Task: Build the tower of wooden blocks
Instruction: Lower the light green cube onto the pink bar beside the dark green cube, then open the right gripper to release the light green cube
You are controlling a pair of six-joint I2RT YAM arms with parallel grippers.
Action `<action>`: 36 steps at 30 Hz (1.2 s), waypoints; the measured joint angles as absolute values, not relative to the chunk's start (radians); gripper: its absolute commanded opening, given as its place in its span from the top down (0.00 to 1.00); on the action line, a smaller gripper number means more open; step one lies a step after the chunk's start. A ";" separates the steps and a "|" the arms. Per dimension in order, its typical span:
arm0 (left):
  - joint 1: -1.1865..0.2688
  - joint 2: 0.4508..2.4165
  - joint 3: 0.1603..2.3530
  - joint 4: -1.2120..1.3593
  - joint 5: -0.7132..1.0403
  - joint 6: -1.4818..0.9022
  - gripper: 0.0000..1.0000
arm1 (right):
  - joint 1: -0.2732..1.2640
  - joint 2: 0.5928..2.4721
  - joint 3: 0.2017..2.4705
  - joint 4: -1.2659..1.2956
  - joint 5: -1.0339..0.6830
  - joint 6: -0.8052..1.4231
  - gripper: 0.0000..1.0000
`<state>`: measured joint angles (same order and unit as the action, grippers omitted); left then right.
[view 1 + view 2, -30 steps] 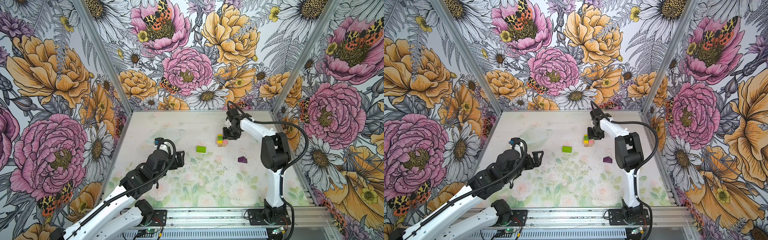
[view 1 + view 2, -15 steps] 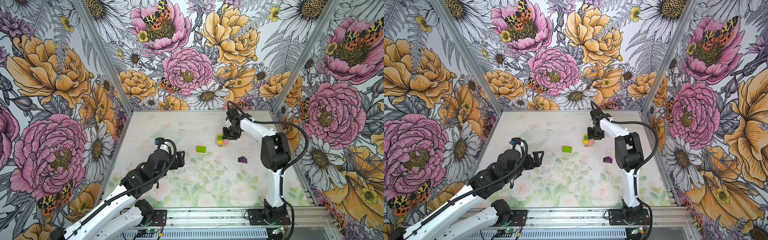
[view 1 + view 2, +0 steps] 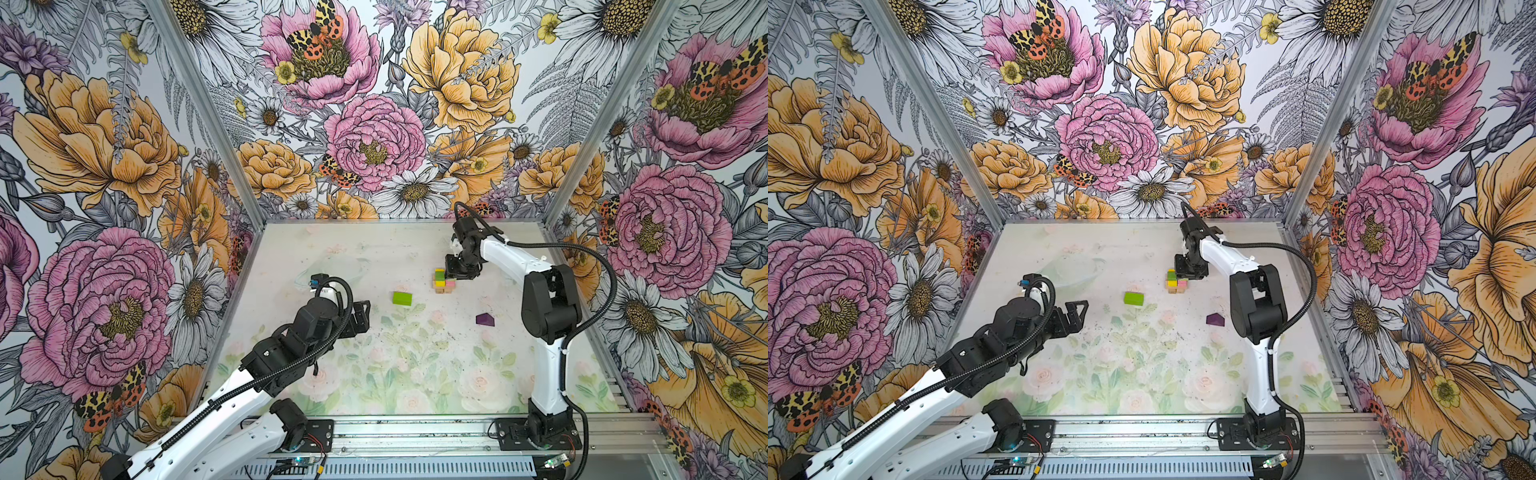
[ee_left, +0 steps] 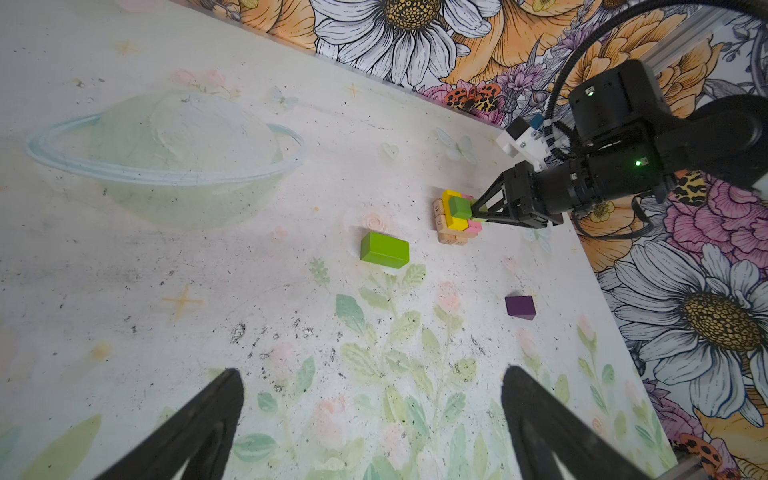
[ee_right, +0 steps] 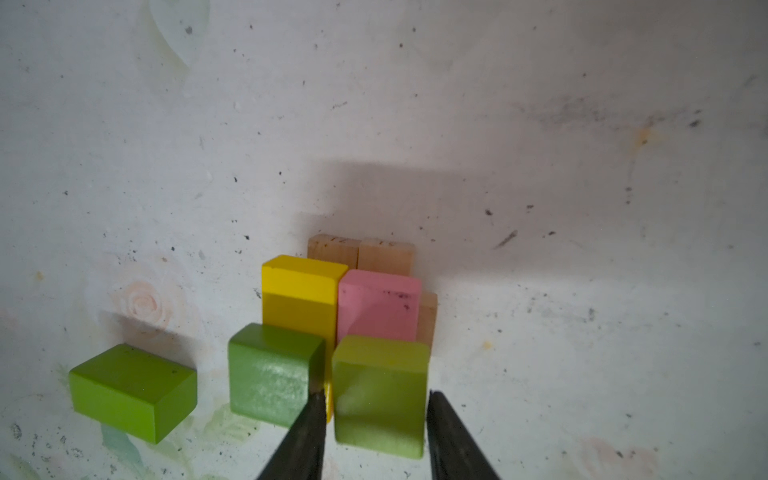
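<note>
The wood block tower (image 3: 443, 281) (image 3: 1174, 281) stands at the back right of the table. In the right wrist view, tan oblongs (image 5: 360, 252) lie at the bottom, with a yellow oblong (image 5: 299, 291) and a pink oblong (image 5: 378, 307) across them. Two green cubes (image 5: 270, 374) (image 5: 380, 386) sit on top. My right gripper (image 5: 374, 395) (image 3: 451, 276) flanks the second cube, open, with thin gaps at both fingers. A lime brick (image 3: 402, 298) (image 4: 384, 249) and a purple peaked piece (image 3: 485, 319) (image 4: 519, 306) lie loose. My left gripper (image 4: 372, 372) (image 3: 1081, 316) is open and empty, left of the brick.
Flowered walls (image 3: 374, 145) close in the table at the back and both sides. A metal rail (image 3: 415, 432) with both arm bases runs along the front edge. The table top (image 3: 415, 374) bears a faded print of flowers and a ringed planet.
The right gripper's jaws have spread slightly off the green cube. Both arms and all blocks stay where they were.
</note>
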<state>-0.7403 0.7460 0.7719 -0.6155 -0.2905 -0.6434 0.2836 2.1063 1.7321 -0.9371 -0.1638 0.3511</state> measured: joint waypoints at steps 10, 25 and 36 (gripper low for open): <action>-0.739 0.746 0.772 -0.615 -0.290 -0.643 0.02 | 0.281 2.106 1.733 -0.937 -0.164 0.351 0.58; -0.739 0.764 0.797 -0.602 -0.280 -0.643 0.02 | 0.274 2.096 1.733 -0.937 -0.179 0.350 0.55; -0.739 0.775 0.811 -0.601 -0.279 -0.638 0.03 | 0.274 2.089 1.733 -0.937 -0.197 0.350 0.24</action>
